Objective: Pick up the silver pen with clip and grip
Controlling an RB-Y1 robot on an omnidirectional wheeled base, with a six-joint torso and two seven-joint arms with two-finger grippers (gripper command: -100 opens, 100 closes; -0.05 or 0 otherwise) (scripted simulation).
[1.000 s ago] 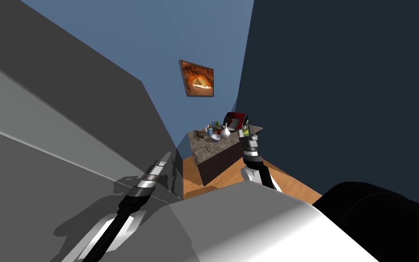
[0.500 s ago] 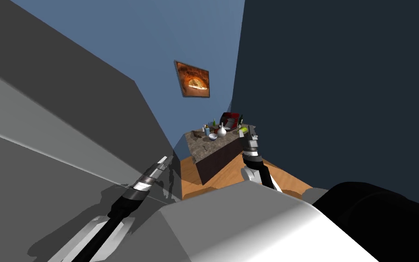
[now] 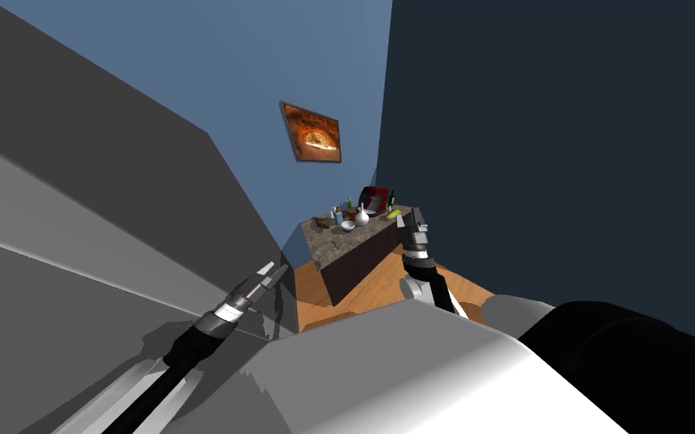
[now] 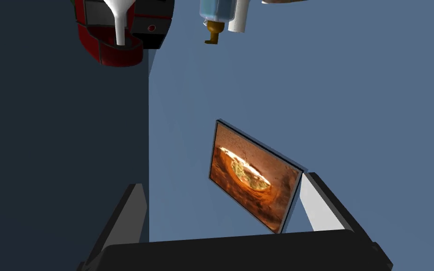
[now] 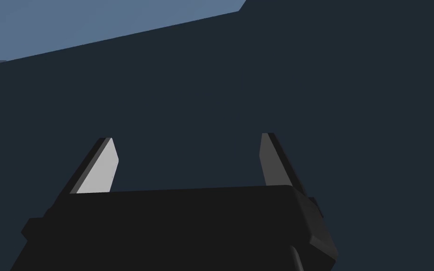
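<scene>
A stone-topped table [image 3: 329, 242] stands far ahead in the corner, crowded with small items too small to tell a pen among them. On it are a white vase [image 3: 362, 218], a white bowl [image 3: 347, 225], a blue bottle [image 3: 338, 216] and a red and black appliance [image 3: 375, 197]. My left gripper [image 3: 272, 270] reaches forward beside a grey cabinet, well short of the table, open and empty [image 4: 225, 207]. My right gripper [image 3: 414, 219] is raised near the table's right end in the head view, open and empty [image 5: 188, 162], facing a dark wall.
A tall grey cabinet [image 3: 97, 226] runs along my left side, close to the left arm. A framed orange picture [image 3: 310, 134] hangs on the blue wall above the table. A dark wall [image 3: 564, 151] closes the right. Wooden floor [image 3: 316, 297] lies between me and the table.
The whole head view has shifted, so I have moved: the table and picture have slid left and look slightly farther. My left arm has swung a little lower and leftward.
</scene>
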